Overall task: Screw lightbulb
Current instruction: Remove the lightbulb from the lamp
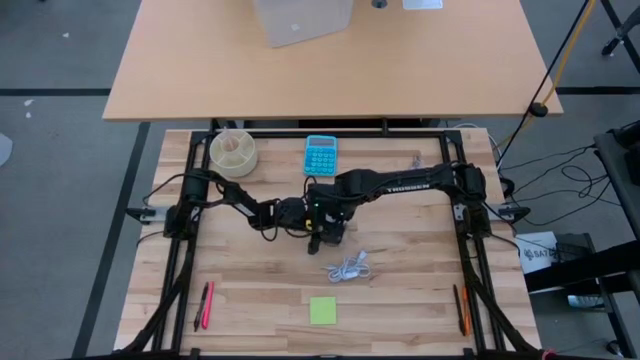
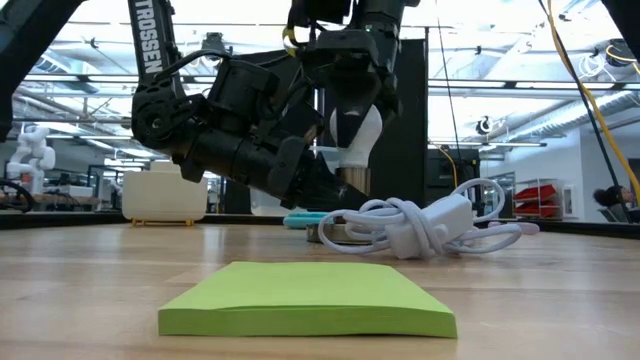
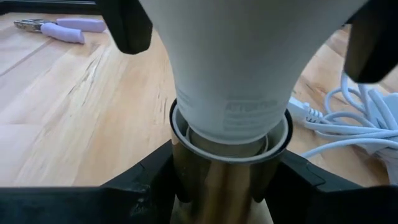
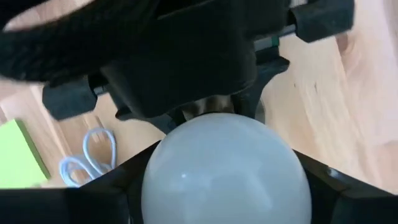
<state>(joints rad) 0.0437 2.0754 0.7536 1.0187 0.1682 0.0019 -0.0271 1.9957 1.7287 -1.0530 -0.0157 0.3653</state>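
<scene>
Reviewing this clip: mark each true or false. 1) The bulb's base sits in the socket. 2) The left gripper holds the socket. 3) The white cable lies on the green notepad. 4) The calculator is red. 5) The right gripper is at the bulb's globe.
1) True: the lightbulb sits base-down in the socket.
2) True: the left gripper clamps the socket.
3) False: the white cable lies on the table apart from the green notepad.
4) False: the calculator is blue.
5) True: the right gripper flanks the globe.
</scene>
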